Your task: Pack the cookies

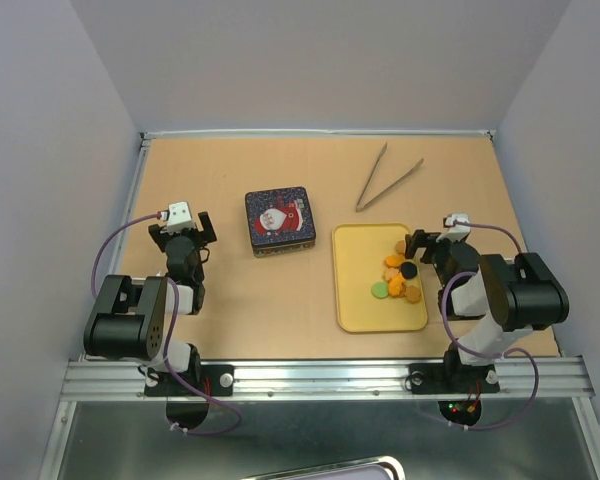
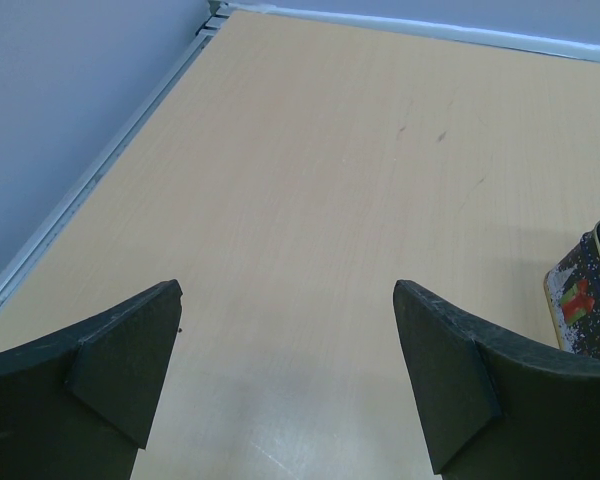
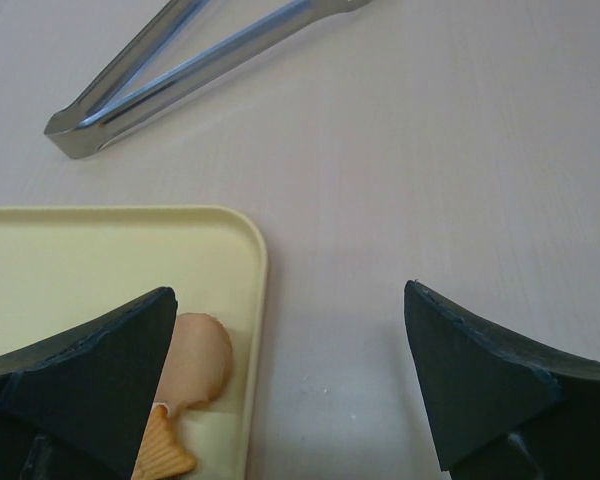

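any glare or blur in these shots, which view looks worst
Top external view: soft, even light, faint shadows, the cookies sharp but tiny. Left wrist view: a pale sheen on the table between the prongs of the open left end effector, whose near edges look soft. Right wrist view: the wood looks washed out and the metal tongs carry bright streaks, so this one is worst.

— What's in the upper left?
— Metal tongs (image 3: pixel 180 70) lying on the table (image 3: pixel 460 150).
— And lower left?
— A yellow tray (image 3: pixel 80 270), its rounded corner showing. Two cookies (image 3: pixel 202 360), one tan and one orange, peek out beside the dark left finger of the right gripper (image 3: pixel 288 295), jaws spread wide.
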Robot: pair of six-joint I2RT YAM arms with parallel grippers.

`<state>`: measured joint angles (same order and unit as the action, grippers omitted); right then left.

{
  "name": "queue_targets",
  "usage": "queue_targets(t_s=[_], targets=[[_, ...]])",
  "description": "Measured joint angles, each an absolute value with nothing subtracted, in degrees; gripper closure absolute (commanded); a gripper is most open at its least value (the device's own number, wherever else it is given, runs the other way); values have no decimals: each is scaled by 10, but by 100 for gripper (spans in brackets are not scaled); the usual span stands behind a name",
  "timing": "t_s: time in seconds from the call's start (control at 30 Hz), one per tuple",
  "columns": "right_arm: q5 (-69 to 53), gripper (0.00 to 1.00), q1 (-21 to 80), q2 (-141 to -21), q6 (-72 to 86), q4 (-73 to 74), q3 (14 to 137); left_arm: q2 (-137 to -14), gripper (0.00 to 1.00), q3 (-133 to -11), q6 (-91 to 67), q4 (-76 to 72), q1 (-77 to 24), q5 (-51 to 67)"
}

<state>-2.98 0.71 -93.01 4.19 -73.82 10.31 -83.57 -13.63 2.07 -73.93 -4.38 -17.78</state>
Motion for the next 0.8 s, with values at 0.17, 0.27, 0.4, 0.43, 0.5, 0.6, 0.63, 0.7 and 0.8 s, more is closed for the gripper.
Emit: queue_targets(t_s=[0.17, 0.27, 0.4, 0.43, 0.5, 0.6, 0.63, 0.7, 0.8], targets=[[-14, 0, 7, -930, 51, -740, 102, -836, 1, -136, 21, -739, -44, -178], [48, 0, 7, -925, 68, -741, 88, -836, 1, -136, 21, -739, -44, -178], [68, 0, 6, -926, 76, -740, 86, -836, 1, -136, 21, -739, -44, -178], [67, 0, 6, -926, 75, -739, 86, -836, 1, -136, 21, -740, -44, -178], [60, 0, 6, -926, 73, -739, 87, -836, 1, -136, 21, -740, -44, -178], [42, 0, 6, -926, 68, -733, 102, -836, 1, -136, 21, -740, -44, -178], [32, 0, 6, -926, 64, -731, 114, -836, 1, -136, 21, -739, -44, -178], [25, 0, 6, -926, 62, -732, 122, -836, 1, -136, 21, -740, -44, -178], [16, 0, 6, -926, 59, -730, 124, -836, 1, -136, 21, -739, -44, -178]])
